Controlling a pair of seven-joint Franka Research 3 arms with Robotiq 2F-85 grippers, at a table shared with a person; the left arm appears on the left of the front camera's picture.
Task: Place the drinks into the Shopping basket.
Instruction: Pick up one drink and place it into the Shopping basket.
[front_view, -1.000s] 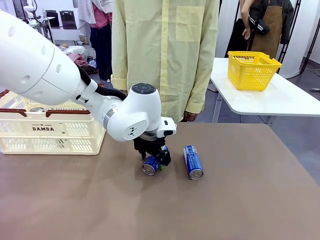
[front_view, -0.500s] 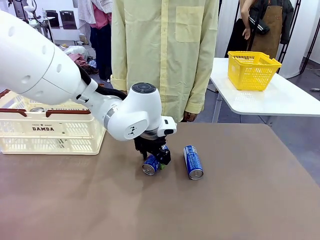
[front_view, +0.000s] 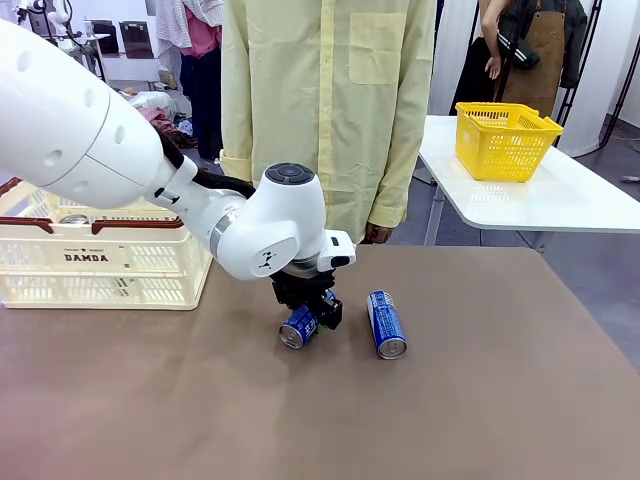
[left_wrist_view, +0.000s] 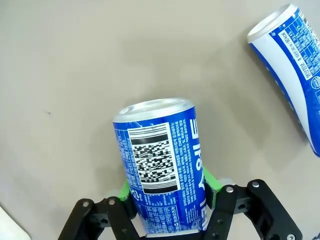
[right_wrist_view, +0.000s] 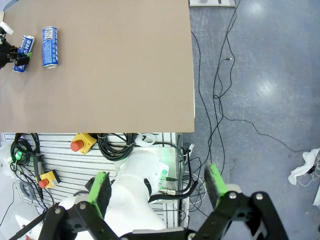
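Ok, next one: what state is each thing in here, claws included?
gripped blue can: on its side, clamped in the left claw.
left claw: shut on that can.
other blue can: lying on its side on the table, untouched.
Shopping basket: upright, a can top showing inside.
right claw: open, empty.
yellow basket: upright on the white side table.

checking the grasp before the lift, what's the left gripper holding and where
The left gripper is shut on a blue drink can, green pads on opposite sides of its body. The right gripper is open, holding nothing.
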